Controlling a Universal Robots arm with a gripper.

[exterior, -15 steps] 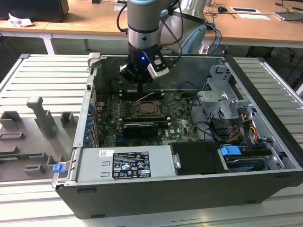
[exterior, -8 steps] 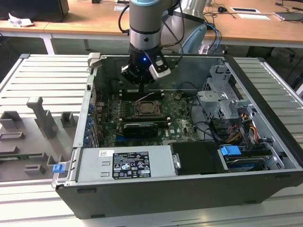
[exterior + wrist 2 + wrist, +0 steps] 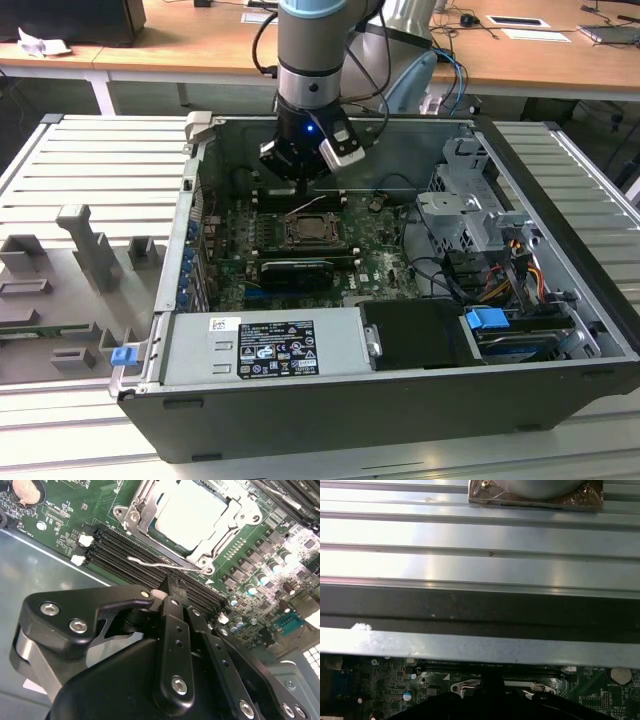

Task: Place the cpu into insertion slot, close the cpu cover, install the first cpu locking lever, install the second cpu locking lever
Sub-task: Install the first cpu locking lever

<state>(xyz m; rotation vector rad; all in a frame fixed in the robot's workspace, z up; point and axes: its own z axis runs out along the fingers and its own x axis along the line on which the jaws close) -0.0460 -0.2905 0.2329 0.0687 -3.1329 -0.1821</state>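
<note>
Gripper (image 3: 172,587) fingers pressed together above memory slots (image 3: 150,560), beside wire lever (image 3: 155,565). Cpu (image 3: 192,515) seated in insertion slot (image 3: 137,517), cpu cover (image 3: 227,517) down. Drive cage (image 3: 470,215) toward exterior view's right.

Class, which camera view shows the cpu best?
The second wrist view: the cpu lies close up, its pale top framed by the cover. The exterior view shows it small; the first wrist view catches just an edge of the cover.

Ribbed metal table (image 3: 90,160) bears computer case (image 3: 400,400); grey fixtures (image 3: 85,250).
</note>
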